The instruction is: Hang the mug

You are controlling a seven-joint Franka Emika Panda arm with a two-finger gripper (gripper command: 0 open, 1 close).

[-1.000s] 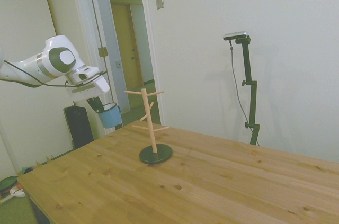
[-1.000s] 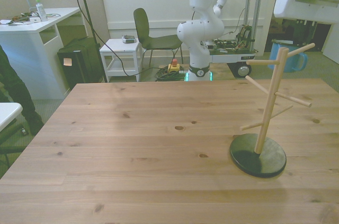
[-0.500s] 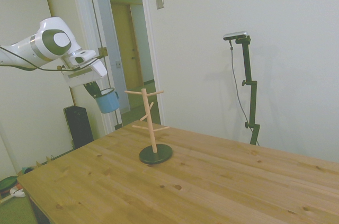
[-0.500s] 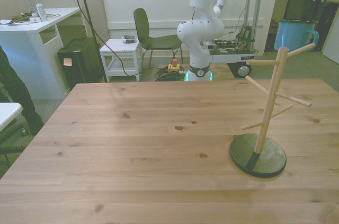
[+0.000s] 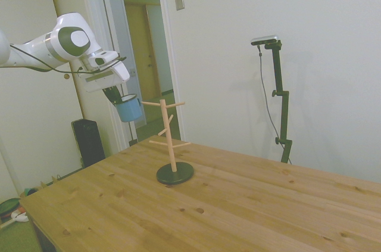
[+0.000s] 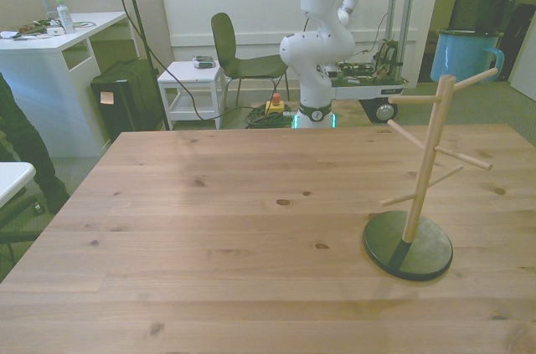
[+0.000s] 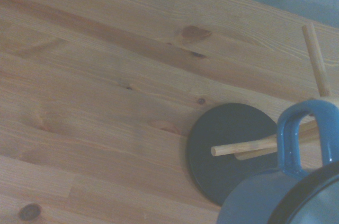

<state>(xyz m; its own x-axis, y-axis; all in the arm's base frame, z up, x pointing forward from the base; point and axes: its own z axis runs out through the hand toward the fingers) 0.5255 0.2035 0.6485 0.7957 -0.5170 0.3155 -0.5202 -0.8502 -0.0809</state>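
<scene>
Above the wooden table (image 6: pixel 209 228), the gripper (image 5: pixel 112 93) — apparently clamped on the mug (image 5: pixel 128 109) — holds it beside the peg stand (image 5: pixel 169 145).

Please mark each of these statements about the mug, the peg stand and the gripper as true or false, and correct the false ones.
1. The mug is held in the air by the gripper. True.
2. The mug's handle is already on a peg of the peg stand. False: the mug hangs beside the top pegs, not on one.
3. The peg stand lies tipped over on the table. False: it stands upright on its dark round base.
4. In the front view the stand is on the front view's right. True.
</scene>
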